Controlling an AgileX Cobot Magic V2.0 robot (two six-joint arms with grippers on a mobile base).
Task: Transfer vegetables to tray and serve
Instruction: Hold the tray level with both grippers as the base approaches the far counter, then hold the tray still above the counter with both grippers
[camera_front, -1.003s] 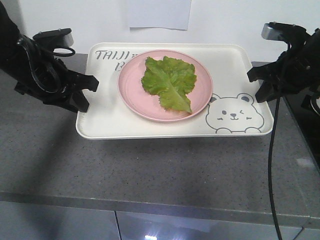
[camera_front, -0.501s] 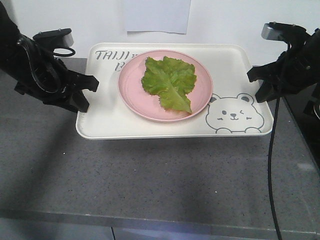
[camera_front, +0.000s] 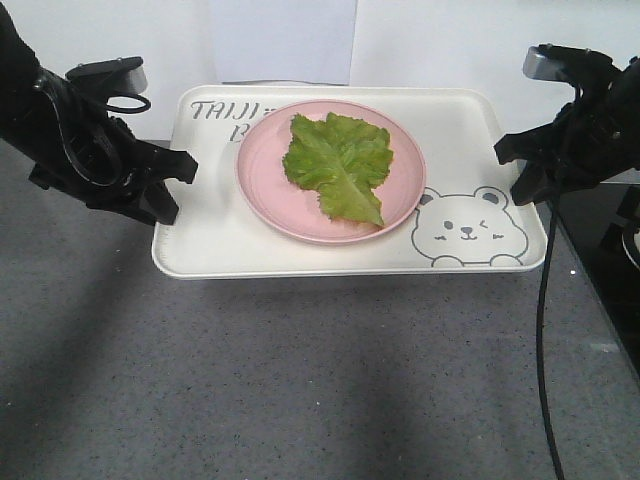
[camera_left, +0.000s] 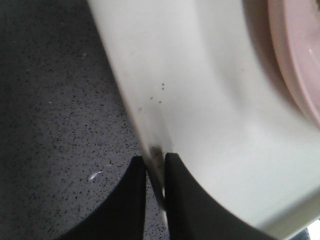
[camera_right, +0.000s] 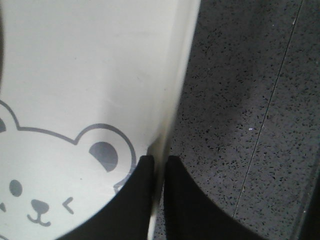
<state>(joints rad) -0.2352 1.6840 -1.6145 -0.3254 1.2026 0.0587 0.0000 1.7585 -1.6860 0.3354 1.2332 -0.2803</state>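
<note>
The vegetables, one crinkled green lettuce leaf (camera_front: 340, 165), lie on a round pink plate (camera_front: 265, 190) that sits on the cream tray (camera_front: 220, 240) with the bear drawing. My left gripper (camera_front: 175, 185) is shut on the tray's left rim. The left wrist view shows both black fingers of the left gripper (camera_left: 156, 159) pinching that rim of the tray (camera_left: 200, 100), with the pink plate (camera_left: 300, 60) at the edge. My right gripper (camera_front: 515, 170) is shut on the right rim. In the right wrist view, the right gripper (camera_right: 160, 161) clamps the tray (camera_right: 100, 75) beside the bear's ear.
Grey speckled counter (camera_front: 300, 380) spreads below and in front of the tray, which casts a shadow on it. A white wall with a paper sheet (camera_front: 280, 40) stands behind. A black surface (camera_front: 600, 260) lies at the right, and a black cable (camera_front: 540, 330) hangs from the right arm.
The counter's front edge has slid down out of view and the paper on the wall has shifted left. Tray, plate, leaf and both grippers keep the same places in the view.
</note>
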